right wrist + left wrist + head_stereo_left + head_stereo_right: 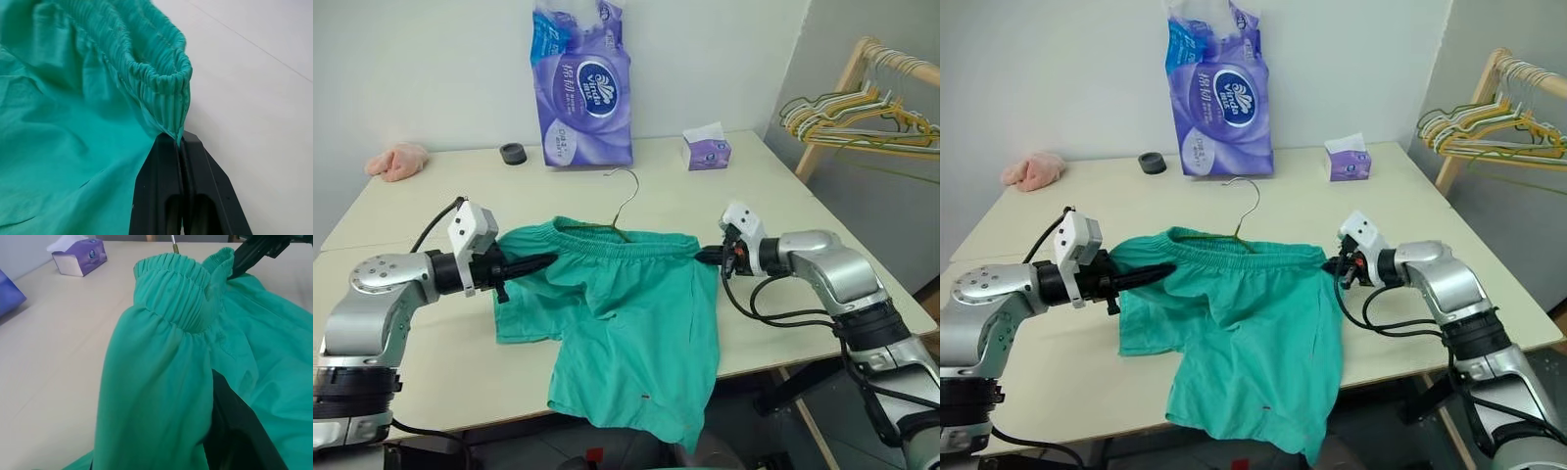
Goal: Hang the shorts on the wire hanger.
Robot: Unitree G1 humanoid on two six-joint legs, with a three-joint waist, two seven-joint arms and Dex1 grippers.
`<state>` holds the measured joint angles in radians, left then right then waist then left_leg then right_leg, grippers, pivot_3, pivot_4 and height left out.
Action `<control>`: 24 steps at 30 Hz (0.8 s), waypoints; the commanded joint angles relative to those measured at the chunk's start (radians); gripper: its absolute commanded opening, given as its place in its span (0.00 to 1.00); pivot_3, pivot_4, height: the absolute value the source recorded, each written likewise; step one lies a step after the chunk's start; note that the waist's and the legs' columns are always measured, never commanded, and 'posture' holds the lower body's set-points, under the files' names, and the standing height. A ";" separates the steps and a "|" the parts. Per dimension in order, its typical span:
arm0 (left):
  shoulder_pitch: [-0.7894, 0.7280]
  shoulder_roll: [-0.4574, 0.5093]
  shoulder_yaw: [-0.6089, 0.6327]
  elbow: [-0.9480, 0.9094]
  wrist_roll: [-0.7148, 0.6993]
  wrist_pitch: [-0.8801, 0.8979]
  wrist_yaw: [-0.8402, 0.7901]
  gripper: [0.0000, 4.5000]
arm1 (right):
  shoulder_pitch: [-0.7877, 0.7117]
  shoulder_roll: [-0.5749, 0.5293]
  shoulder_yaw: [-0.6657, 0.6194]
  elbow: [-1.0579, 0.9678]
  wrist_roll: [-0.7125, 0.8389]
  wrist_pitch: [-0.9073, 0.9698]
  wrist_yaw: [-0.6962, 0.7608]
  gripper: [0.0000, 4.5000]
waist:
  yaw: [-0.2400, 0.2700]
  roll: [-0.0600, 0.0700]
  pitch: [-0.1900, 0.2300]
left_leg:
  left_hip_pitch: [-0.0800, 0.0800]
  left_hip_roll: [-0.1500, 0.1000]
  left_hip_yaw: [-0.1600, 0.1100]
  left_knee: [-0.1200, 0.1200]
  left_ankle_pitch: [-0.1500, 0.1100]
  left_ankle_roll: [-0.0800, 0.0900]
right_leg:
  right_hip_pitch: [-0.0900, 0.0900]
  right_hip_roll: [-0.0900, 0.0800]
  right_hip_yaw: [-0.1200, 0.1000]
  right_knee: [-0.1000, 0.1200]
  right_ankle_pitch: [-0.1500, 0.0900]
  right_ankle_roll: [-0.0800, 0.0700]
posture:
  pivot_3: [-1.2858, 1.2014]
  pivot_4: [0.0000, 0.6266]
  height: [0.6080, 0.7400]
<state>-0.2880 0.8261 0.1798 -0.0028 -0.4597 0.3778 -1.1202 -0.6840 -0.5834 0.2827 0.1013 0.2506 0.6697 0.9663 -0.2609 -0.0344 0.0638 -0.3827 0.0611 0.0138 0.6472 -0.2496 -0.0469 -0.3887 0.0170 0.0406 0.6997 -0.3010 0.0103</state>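
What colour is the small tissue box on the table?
Purple, with white tissue on top: the tissue box shows best in the left eye view.

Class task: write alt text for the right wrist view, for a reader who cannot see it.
Two shut black fingers of the right gripper pinch the gathered waistband edge of teal-green shorts, above a pale table.
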 commanded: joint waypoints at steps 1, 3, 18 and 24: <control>-0.022 -0.012 -0.011 -0.017 0.017 -0.037 0.017 0.21 | -0.024 0.020 0.024 -0.075 -0.004 0.001 0.024 0.00 | 0.000 0.000 0.000 | 0.000 0.000 0.000 0.000 0.000 0.000 | 0.000 0.000 0.000 0.000 0.000 0.000 | 0.42 0.00 1.00; -0.023 -0.027 -0.017 -0.020 0.022 -0.041 0.026 0.21 | -0.016 0.036 0.041 -0.119 0.017 0.023 0.045 0.00 | 0.001 0.000 0.000 | 0.000 0.000 0.000 0.000 0.000 0.000 | 0.000 -0.001 0.000 0.000 0.000 0.000 | 0.42 0.00 1.00; 0.033 -0.040 -0.038 -0.077 0.024 -0.040 0.015 0.20 | 0.030 0.008 -0.014 -0.140 -0.026 0.002 -0.026 0.94 | 0.008 0.000 0.000 | 0.000 0.000 0.000 0.000 0.000 0.000 | 0.000 -0.001 0.000 0.000 0.000 0.000 | 0.42 0.00 1.00; 0.033 -0.038 -0.042 -0.071 0.027 -0.047 0.009 0.20 | 0.043 0.037 -0.018 -0.052 -0.054 -0.035 -0.076 0.95 | 0.006 0.000 0.000 | 0.001 0.000 0.000 0.000 0.000 0.000 | 0.000 -0.001 0.000 0.000 0.000 0.000 | 0.42 0.00 1.00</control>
<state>-0.2405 0.7811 0.1401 -0.0472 -0.4343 0.3541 -1.1047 -0.6350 -0.5586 0.2863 0.0490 0.2074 0.6615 0.9026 -0.2552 -0.0345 0.0635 -0.3822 0.0609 0.0141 0.6475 -0.2496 -0.0468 -0.3883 0.0164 0.0411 0.7001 -0.3009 0.0103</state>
